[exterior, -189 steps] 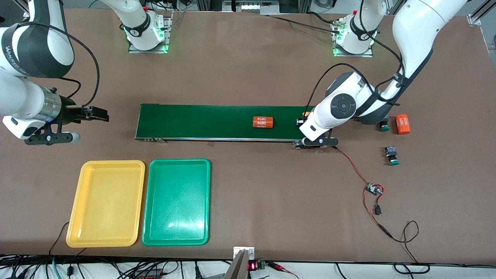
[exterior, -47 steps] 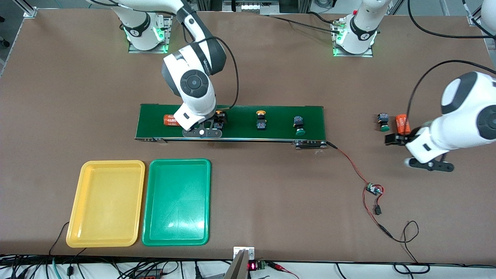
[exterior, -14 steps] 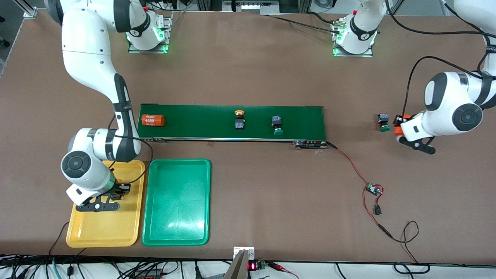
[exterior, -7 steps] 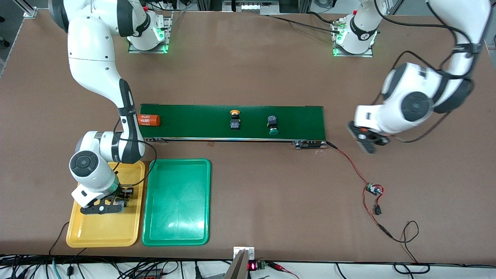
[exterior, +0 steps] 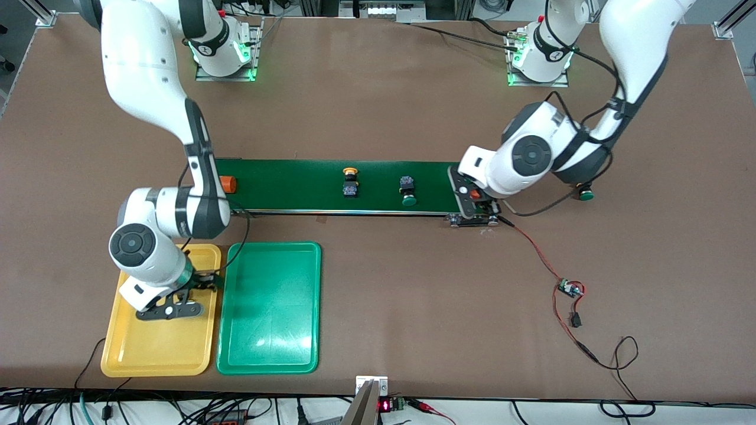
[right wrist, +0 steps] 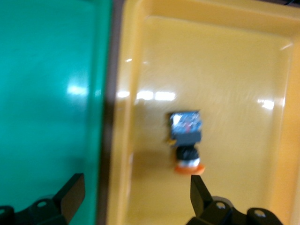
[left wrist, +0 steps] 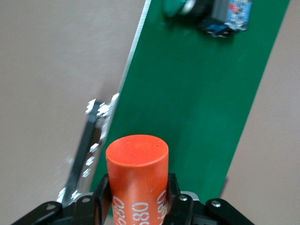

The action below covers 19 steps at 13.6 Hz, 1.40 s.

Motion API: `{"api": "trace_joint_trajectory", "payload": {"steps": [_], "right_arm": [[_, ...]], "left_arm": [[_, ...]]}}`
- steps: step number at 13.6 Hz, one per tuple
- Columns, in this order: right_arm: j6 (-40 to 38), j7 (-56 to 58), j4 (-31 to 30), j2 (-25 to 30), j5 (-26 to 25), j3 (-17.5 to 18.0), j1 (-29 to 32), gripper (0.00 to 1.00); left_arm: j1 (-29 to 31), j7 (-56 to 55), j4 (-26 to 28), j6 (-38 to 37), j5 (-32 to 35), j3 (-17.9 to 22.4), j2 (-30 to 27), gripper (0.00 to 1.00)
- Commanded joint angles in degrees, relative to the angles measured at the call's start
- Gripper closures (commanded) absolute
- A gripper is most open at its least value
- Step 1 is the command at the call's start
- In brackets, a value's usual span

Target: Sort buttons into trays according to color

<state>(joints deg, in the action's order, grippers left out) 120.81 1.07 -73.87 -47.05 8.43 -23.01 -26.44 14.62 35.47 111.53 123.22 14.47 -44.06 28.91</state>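
My right gripper [exterior: 204, 282] [right wrist: 136, 194] hangs open low over the yellow tray [exterior: 153, 348] [right wrist: 234, 70]. A yellow-capped button [right wrist: 186, 136] lies on its side in that tray, just clear of the fingers. The green tray [exterior: 269, 307] [right wrist: 47, 70] sits beside it. On the belt [exterior: 295, 186] rest a yellow-capped button [exterior: 350, 182] and a green-capped button [exterior: 407, 192] [left wrist: 211, 14]. Another green-capped button [exterior: 585, 193] peeks from under the left arm on the table. My left gripper [exterior: 475, 198] [left wrist: 137, 187] is shut on an orange cylinder [left wrist: 137, 173] over the belt's end.
A second orange cylinder [exterior: 228, 183] lies at the belt's end toward the right arm, half hidden by that arm. A red-black wire with a small circuit board [exterior: 570, 289] trails from the belt's motor across the table toward the front camera.
My right gripper has opened and let the yellow-capped button go in the yellow tray. The left arm swung the orange cylinder from the table to over the belt's end. Belt items drifted toward the right arm's end.
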Motion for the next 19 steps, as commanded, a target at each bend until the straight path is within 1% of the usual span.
{"api": "trace_joint_trajectory", "payload": {"steps": [1,2,3,4,6,7,8,9,10,12,15,16,19], "right_arm": [[-9.16,-2.19,-4.78,8.7,1.14,0.6,-4.05,0.0],[-10.58,-4.12,-7.31,11.51,3.06,0.6,-5.28,0.0],[-10.59,-5.19,-10.91,14.41,4.82,0.6,-6.51,0.0],[-9.99,-6.41,-15.03,17.23,5.88,0.6,-8.0,0.0],[-7.88,-12.55,-21.29,21.54,5.89,0.51,-11.51,0.0],[-6.65,-15.45,-23.84,22.87,5.89,0.42,-13.7,0.0],[-5.68,-18.09,-25.69,23.84,5.89,0.34,-15.73,0.0],[-5.15,-20.38,-26.84,24.46,5.81,0.33,-17.58,0.0],[-5.06,-21.62,-27.2,24.55,5.89,0.33,-20.29,0.0],[-4.88,-27.31,-27.03,24.55,5.72,0.25,-24.08,0.0],[-1.91,-33.91,-27.03,23.07,5.72,0.42,-28.04,0.0],[-1.11,-35.59,-27.03,22.01,5.63,0.34,-29.71,0.0],[-0.84,-35.61,-27.12,19.37,5.45,0.42,-30.34,0.0]], "left_arm": [[-0.72,1.1,0.44,0.35,0.56,0.29,0.09,0.82],[-1.25,0.92,0.79,0.87,0.56,0.29,0.27,0.78],[-1.17,0.92,1.4,1.14,0.65,0.29,0.18,0.27],[-0.91,1.01,1.58,1.05,0.65,0.2,-0.17,0.0],[-0.47,1.09,1.5,0.44,0.65,0.11,-1.92,0.0],[-0.03,0.83,1.15,-0.87,0.65,0.11,-3.15,0.0],[0.67,-0.04,0.62,-3.58,0.56,-0.06,-4.9,0.0],[1.63,-3.35,-0.08,-6.21,0.56,-0.06,-7.27,0.0],[2.6,-6.95,-0.61,-9.11,0.56,-0.06,-8.77,0.0],[3.83,-12.5,-1.75,-11.94,0.56,0.46,-9.92,0.0],[11.64,-19.28,-1.93,-12.13,0.65,0.29,-10.1,0.0],[12.97,-20.78,-2.11,-12.13,0.65,0.55,-10.62,0.0],[18.5,-26.74,-2.9,-13.62,0.65,0.55,-10.45,0.0]]}}
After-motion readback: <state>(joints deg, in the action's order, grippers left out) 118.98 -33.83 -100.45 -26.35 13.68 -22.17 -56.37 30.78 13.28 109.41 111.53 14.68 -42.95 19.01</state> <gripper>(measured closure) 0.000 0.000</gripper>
